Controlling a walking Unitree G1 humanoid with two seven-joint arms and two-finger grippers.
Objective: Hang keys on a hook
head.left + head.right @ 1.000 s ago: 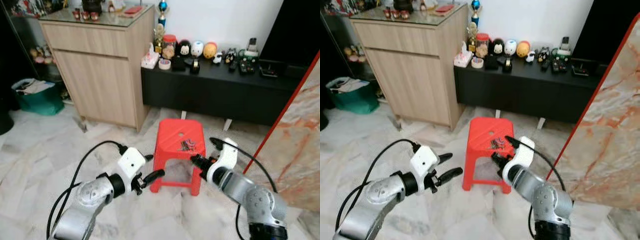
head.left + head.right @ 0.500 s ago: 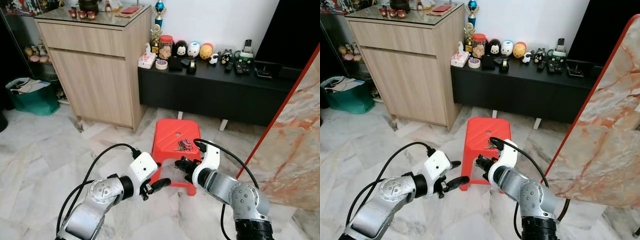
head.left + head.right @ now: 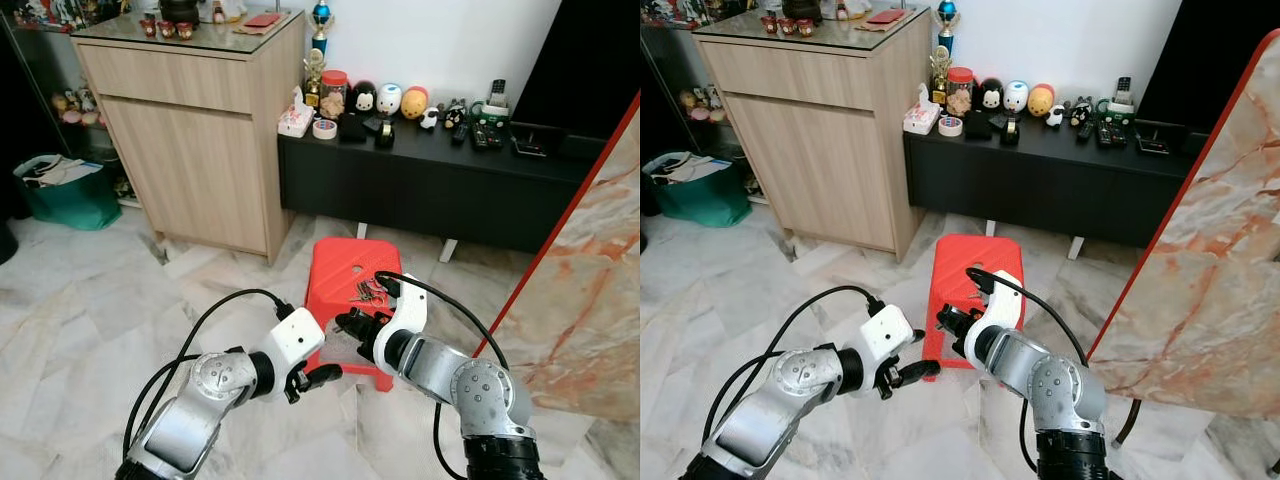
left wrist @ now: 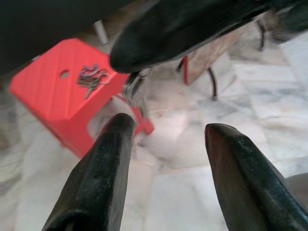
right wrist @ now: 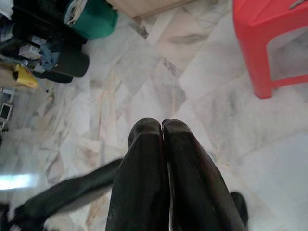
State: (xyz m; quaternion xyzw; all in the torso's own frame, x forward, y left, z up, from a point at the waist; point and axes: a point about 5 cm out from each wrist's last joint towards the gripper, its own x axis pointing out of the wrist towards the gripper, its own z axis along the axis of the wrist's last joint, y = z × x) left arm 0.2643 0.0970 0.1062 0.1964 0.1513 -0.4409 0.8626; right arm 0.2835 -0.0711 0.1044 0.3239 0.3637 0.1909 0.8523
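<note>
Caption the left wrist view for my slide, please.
Open left pincer faces a red stool with keys on top.

A small bunch of keys [image 3: 371, 291], silvery metal with a touch of red, lies flat and loosely splayed on top of the red plastic stool [image 3: 335, 270], toward its 4 o'clock corner, near the round hole.

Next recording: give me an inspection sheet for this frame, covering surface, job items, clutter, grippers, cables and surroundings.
Surface: red plastic stool on marble floor.
Job's things: bunch of metal keys lying on the stool top; hook: nothing seen.
Clutter: figurines and remotes on the black low cabinet.
Grippers: left gripper open, low beside the stool; right gripper shut on a small metal thing, at the stool's front.
Cables: black cable looping from each wrist.
Surroundings: wooden cupboard, green bin, marble slab.
</note>
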